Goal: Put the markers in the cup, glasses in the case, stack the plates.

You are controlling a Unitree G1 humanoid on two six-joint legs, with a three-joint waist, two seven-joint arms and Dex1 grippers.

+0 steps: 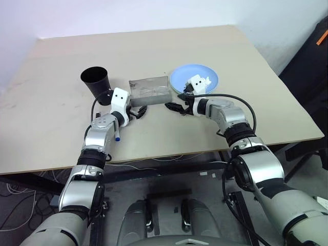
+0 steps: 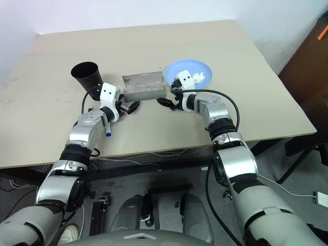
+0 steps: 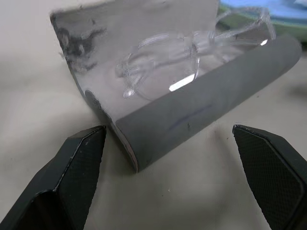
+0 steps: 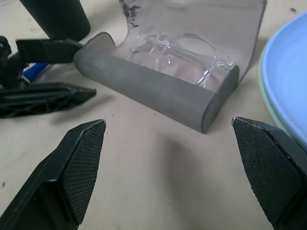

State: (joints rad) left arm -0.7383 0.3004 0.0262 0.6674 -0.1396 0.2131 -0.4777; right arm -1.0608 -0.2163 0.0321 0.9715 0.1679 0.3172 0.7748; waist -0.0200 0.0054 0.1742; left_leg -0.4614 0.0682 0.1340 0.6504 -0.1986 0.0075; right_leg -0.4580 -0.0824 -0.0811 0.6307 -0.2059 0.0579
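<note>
Both end effectors, left (image 1: 139,111) and right (image 1: 174,107), gape wide, flanking open case (image 1: 149,91); glasses (image 4: 180,52) inside.

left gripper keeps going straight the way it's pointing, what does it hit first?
Most likely the near rounded edge of the open grey case, which lies dead ahead between the open fingers of the left gripper. The glasses sit inside, behind that edge. Depth is hard to judge.

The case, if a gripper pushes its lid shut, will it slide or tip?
The case looks light and lies unanchored on the smooth table, so it would probably slide. Its low, long base makes tipping unlikely. The glasses inside may rattle.
</note>
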